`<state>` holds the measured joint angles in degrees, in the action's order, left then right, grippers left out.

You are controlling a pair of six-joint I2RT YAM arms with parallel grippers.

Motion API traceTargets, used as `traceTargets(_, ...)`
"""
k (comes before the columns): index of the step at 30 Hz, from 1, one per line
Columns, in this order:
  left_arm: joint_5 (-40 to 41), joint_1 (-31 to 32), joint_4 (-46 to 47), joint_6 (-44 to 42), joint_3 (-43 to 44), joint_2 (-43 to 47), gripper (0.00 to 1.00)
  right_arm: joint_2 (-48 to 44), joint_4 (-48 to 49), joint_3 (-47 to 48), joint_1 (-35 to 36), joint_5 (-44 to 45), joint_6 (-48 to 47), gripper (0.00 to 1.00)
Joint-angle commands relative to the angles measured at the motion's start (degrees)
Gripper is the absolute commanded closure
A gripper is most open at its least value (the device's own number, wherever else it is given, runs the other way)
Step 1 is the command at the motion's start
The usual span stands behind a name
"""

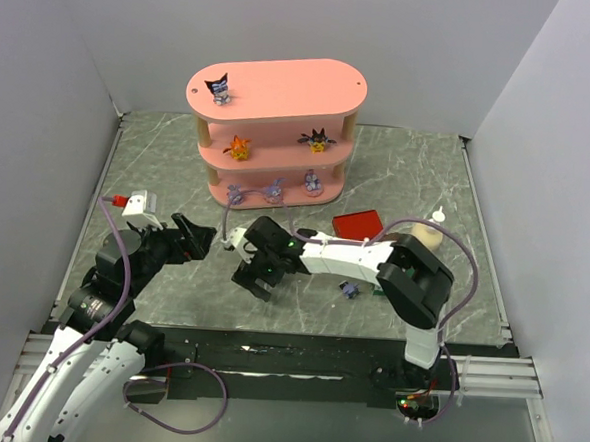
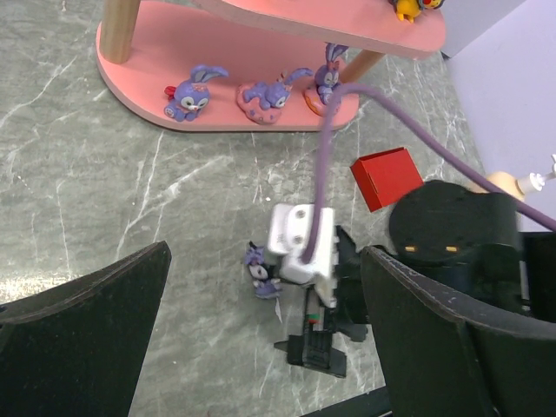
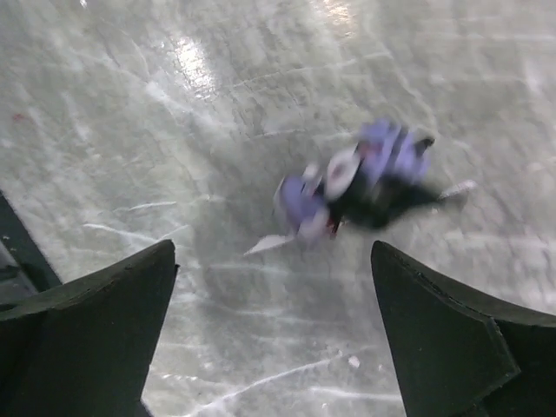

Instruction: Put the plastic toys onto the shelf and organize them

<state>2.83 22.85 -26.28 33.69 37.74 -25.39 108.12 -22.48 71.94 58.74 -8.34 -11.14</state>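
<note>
**Loose figurine beneath right pincer**

Right pincer: jaws wide, holding nothing, hovering over the bench. Dark figurine: lying toppled on the bench just ahead of the jaws, long axis roughly crosswise to them. Left pincer: also wide, farther off. Shelf stands beyond.

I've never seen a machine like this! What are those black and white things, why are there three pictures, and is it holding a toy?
Those are two robot arms. One picture looks down from above; the other two come from small cameras on each arm's wrist. The left gripper and right gripper are like two-finger hands, and both are open, holding nothing. The pink shelf already has six little toys on its boards. A dark toy with pointed ears lies on its side on the table under the right gripper. Another small toy lies beside the right arm, near a red box.
</note>
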Motion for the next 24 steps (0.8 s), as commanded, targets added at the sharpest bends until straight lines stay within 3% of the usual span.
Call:
traceTargets(1,-0.2,0.2,0.5,-0.1,0.7,0.0,0.04,-7.6,5.5,-3.1,0.3,4.1,4.7,0.00)
traceTargets(7,0.0,0.2,0.4,0.1,0.6,0.9,0.04,-15.6,8.9,-7.6,0.6,10.3,18.9,0.00)
traceTargets(10,0.2,0.2,0.5,0.1,0.6,1.3,0.04,-17.2,6.0,-4.3,0.6,12.5,27.0,0.01)
traceTargets(14,1.6,0.2,-0.3,0.5,0.9,1.5,0.04,-10.3,-7.5,7.1,2.2,18.4,35.7,0.04)
traceTargets(18,5.8,0.2,-1.8,1.6,1.6,3.1,0.04,-2.4,-13.4,16.5,4.7,24.5,38.8,0.06)
traceTargets(24,13.3,0.2,-3.9,4.2,2.3,6.3,0.04,8.7,-16.2,27.4,5.6,24.3,43.8,0.13)
